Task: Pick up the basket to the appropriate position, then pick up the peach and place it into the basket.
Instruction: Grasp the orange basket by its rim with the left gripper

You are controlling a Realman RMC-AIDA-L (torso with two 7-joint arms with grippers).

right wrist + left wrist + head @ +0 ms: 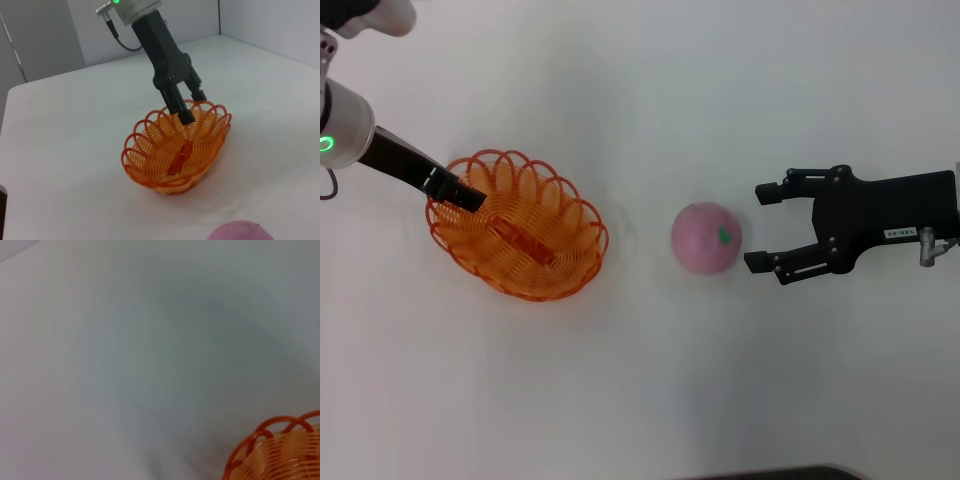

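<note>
Basket (520, 228) sits on the tabletop (640, 400) toward its left side, long axis running diagonally from far-left to near-right. Your left claw (463, 195) is at the basket's far-left rim: in the right wrist view one finger (183, 111) is inside the wire loops and one outside, so it looks ready to pinch the rim. The left wrist view catches only a corner of the rim and no fingers.

Peach (706, 237) is on the tabletop right of centre, apart from the basket, leaf mark facing the right claw (766, 227).

Key relation: the peach lies straight ahead of the right claw's spread fingers, just beyond the fingertips and roughly centred on the gap. The right arm is clearly the nearer one. It comes in low and level from the right edge, fingers pointing left at the peach, nothing held.

My read: the basket isn't placed yet, and the basket grab is next. After that, you need a short push left so the fingers straddle the peach, then squeeze. Watch for a fingertip nudging it, since it's round and will roll toward the basket.
</note>
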